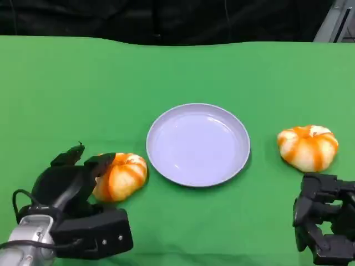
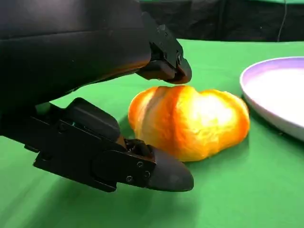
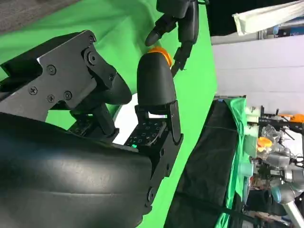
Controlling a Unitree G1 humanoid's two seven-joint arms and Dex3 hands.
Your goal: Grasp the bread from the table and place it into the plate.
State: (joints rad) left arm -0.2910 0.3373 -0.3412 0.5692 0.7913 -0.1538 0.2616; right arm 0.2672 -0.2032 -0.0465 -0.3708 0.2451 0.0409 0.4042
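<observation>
Bread first: a round bun striped orange and white [image 1: 121, 175] lies on the green cloth table [image 1: 66, 88], right in the left hand [image 1: 75, 174], whose black fingers [image 2: 164, 61] bracket it, one reaching over its top and one low alongside it. Whether they actually press the crust I cannot tell; the bun sits flat on the cloth, not lifted, so call it a grasp being formed, not a firm hold. Just beyond the bun from that hand, on its plate side, waits the round pale lilac plate [image 1: 198, 144], with nothing in it.

So the score: approach done, grip about to close, and lift, carry and set-down all left to do.

Over on the other side, the right hand [image 1: 324, 224] hangs closed and holding nothing, and a second orange-and-white striped bun [image 1: 308, 147] rests on the cloth just beyond the hand's far side, untouched.

The count: two buns, one plate, two hands, and neither bun in the plate.
</observation>
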